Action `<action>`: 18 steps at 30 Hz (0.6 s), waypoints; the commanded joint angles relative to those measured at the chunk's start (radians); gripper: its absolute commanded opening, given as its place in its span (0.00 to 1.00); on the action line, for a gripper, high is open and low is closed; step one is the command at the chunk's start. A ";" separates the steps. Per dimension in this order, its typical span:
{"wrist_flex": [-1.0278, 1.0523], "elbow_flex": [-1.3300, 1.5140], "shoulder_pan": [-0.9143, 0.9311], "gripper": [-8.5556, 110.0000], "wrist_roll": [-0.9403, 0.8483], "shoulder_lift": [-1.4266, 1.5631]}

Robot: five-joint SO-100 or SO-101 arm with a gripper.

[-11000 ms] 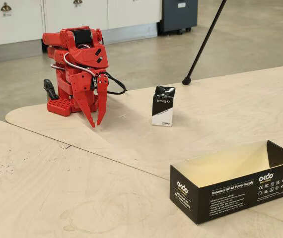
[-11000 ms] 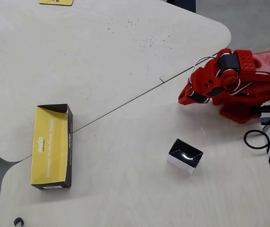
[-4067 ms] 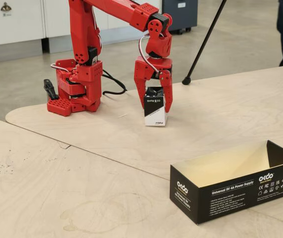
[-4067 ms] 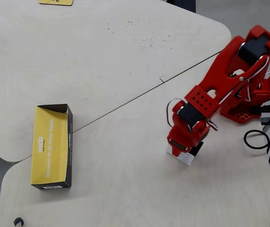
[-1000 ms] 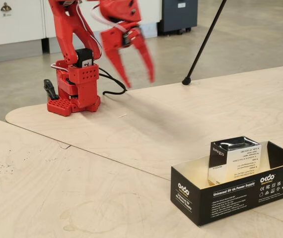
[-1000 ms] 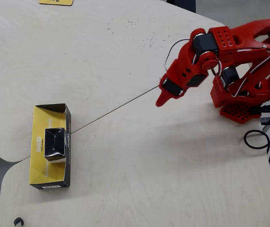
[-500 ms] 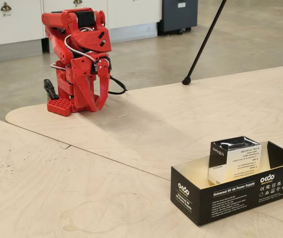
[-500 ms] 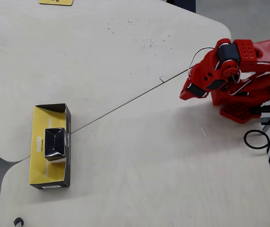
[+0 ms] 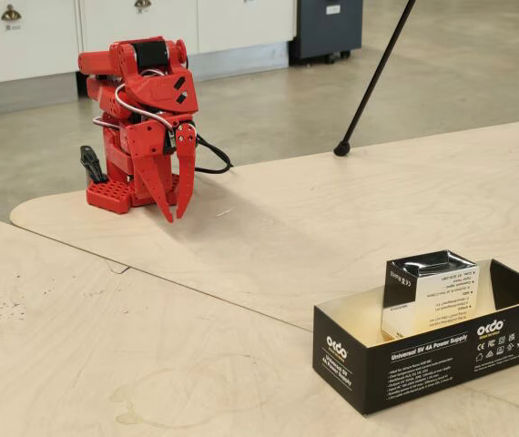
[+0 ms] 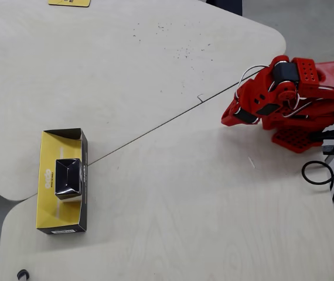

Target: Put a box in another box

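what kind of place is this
Probably a workshop or lab rather than a home. The floor is bare polished concrete, white cabinets line the far wall, and the red robot arm sits on large plywood tables pushed together, with a black stand leg planted nearby.

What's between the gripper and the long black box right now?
Only bare plywood table and its panel seam between gripper and long black box, clearest in the overhead view.
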 commanded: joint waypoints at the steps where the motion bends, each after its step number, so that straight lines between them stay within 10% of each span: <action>1: 0.017 0.044 0.034 0.07 -0.067 0.028; 18: 0.009 0.063 0.038 0.07 -0.095 0.028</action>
